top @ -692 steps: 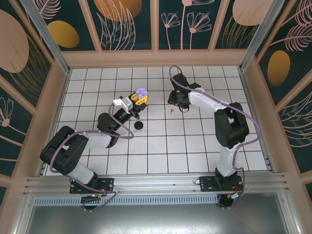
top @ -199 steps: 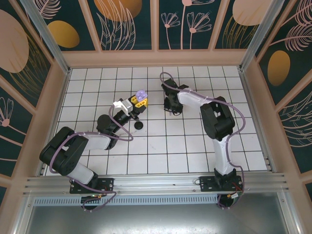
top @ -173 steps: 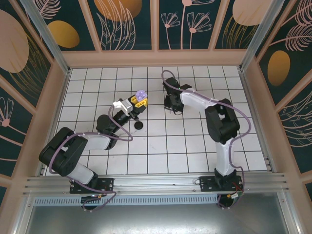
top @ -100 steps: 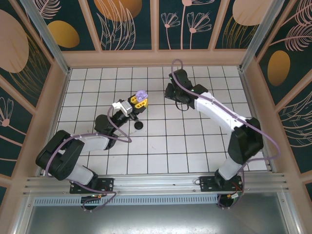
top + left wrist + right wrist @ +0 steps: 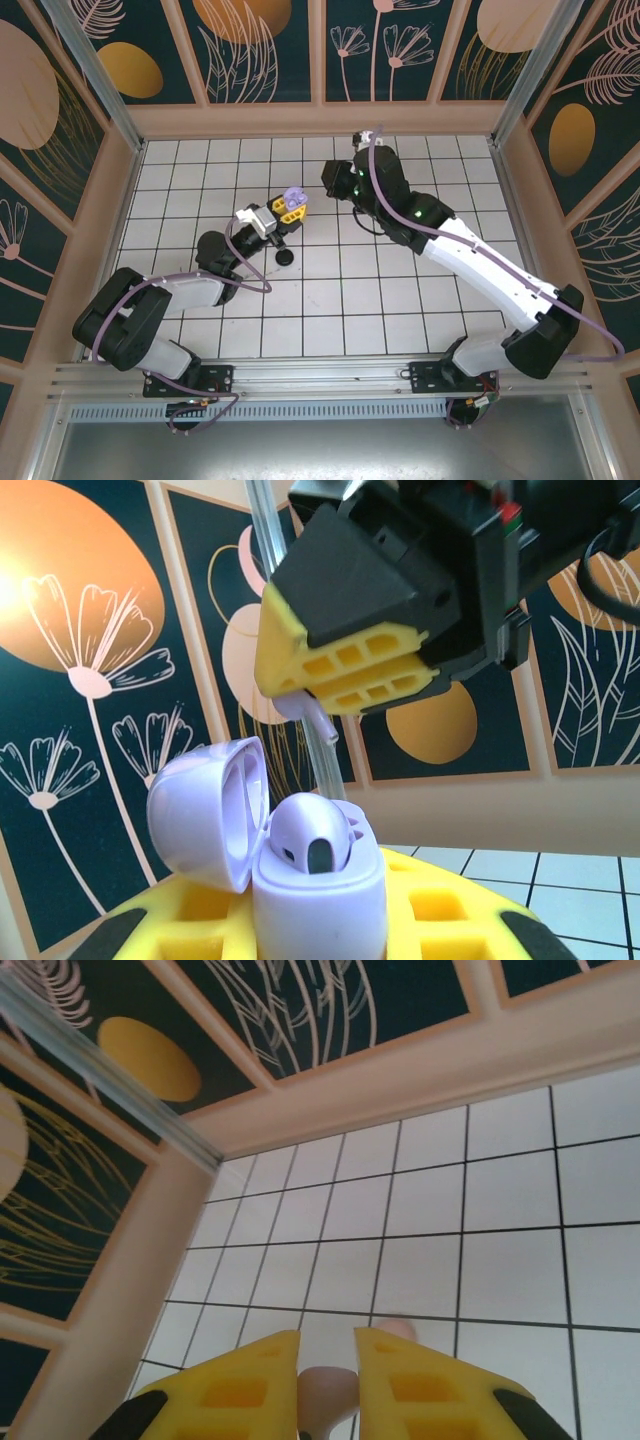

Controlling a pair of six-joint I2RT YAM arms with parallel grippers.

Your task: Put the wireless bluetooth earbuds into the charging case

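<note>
Left pincer (image 5: 320, 930): closed narrow on the base of the lilac charging case (image 5: 318, 885). I grip low so the lid (image 5: 205, 810) can hang open to one side and the wells stay exposed. A seated bud (image 5: 312, 835), also lilac, appears to occupy one well.

Right pincer (image 5: 327, 1350): pinched narrow on a lilac earbud (image 5: 302, 710), taken by its head with the stem directed toward the case. It is still above and to one side of the case and is not touching it.

Judgement: this hold frees the stem for a straight drop into the vacant well. Alignment is yet to be made.

A black disc (image 5: 285, 257) lies on the table (image 5: 400, 300) near my left arm, untouched.
</note>
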